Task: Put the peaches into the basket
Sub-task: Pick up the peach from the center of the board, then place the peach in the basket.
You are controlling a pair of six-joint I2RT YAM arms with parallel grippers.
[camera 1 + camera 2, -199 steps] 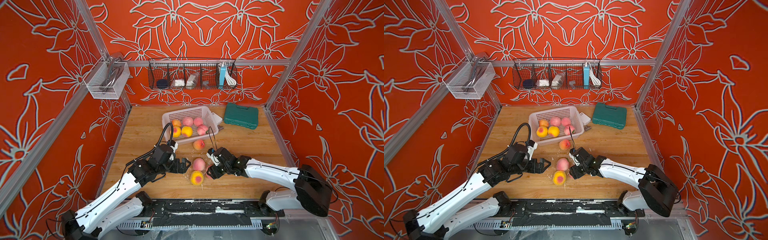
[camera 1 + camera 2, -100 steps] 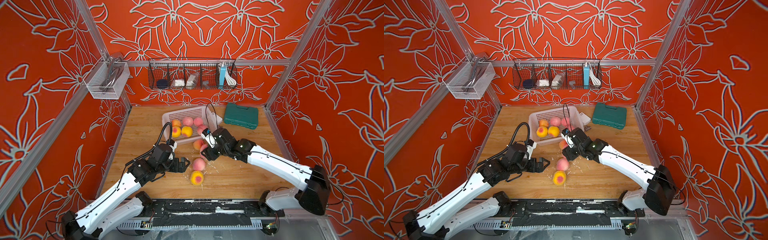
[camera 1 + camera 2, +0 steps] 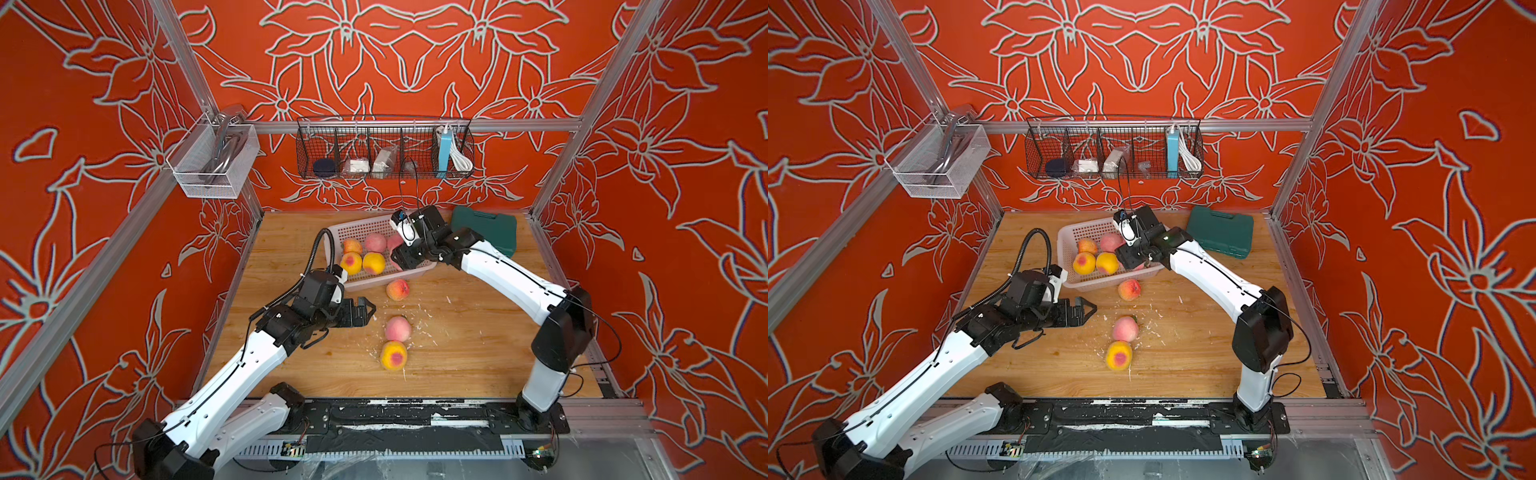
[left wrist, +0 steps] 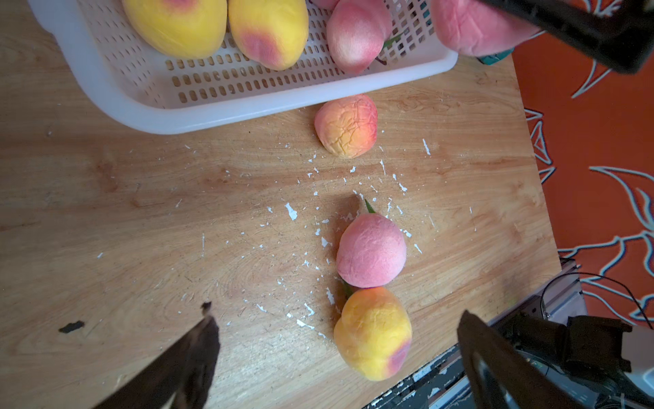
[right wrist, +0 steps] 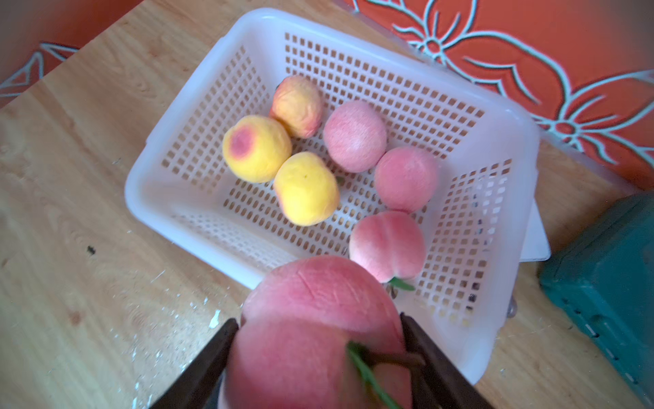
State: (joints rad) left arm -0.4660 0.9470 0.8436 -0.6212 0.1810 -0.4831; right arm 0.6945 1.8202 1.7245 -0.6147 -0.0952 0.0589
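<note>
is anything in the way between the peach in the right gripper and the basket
Nothing visible. The right gripper holds the pink peach by the rim of the basket; six peaches lie inside, with bare floor left near that rim.

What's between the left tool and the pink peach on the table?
Only bare table with white flakes, seen in the left wrist view; in a top view the open left tool faces the pink peach with nothing in the gap.
</note>
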